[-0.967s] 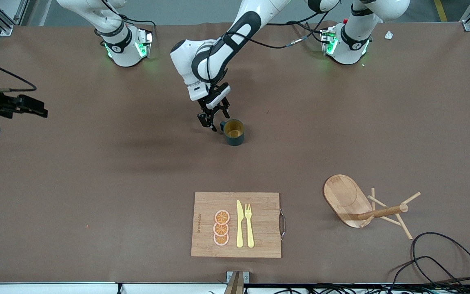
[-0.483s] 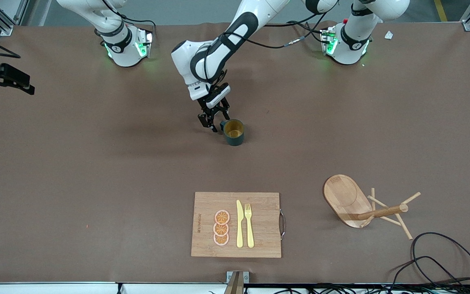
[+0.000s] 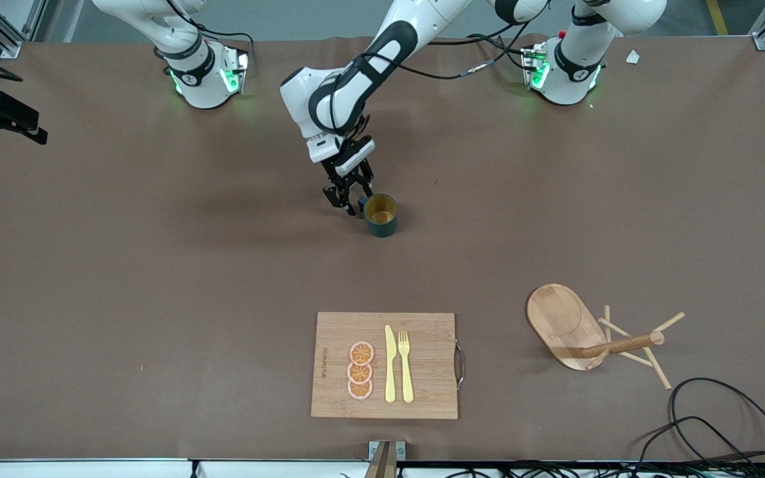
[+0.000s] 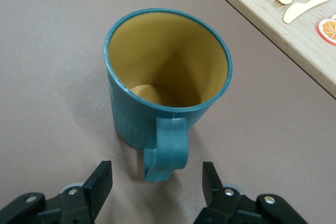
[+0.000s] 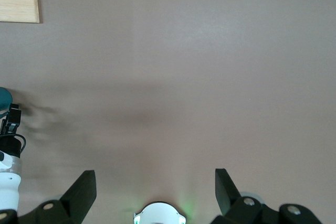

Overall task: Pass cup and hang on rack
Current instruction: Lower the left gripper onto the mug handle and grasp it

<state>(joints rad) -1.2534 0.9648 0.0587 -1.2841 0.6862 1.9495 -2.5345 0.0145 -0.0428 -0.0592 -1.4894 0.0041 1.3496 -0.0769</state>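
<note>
Left wrist view shows the left claw (image 4: 157,182) low at the desk (image 4: 52,51), its two fingers (image 4: 100,179) spread to either side of the handle of the cup (image 4: 168,77), with a gap on each side and no contact seen. The cup stands upright on the desk directly ahead of that claw, handle turned toward it, the yellowish inside visible. From the front view, the left claw (image 3: 349,199) sits just beside the cup (image 3: 380,214), toward the right arm's end of the desk. The cutting board (image 3: 386,365), carrying a knife (image 3: 390,364), a fork (image 3: 406,365) and three orange slices (image 3: 360,370), lies well apart from this claw, nearer the front camera. The rack (image 3: 588,335) stands upright on its base, farther off toward the left arm's end, also nearer the camera. The right claw (image 5: 155,187) waits with fingers spread wide, high over bare desk at the right arm's end.
</note>
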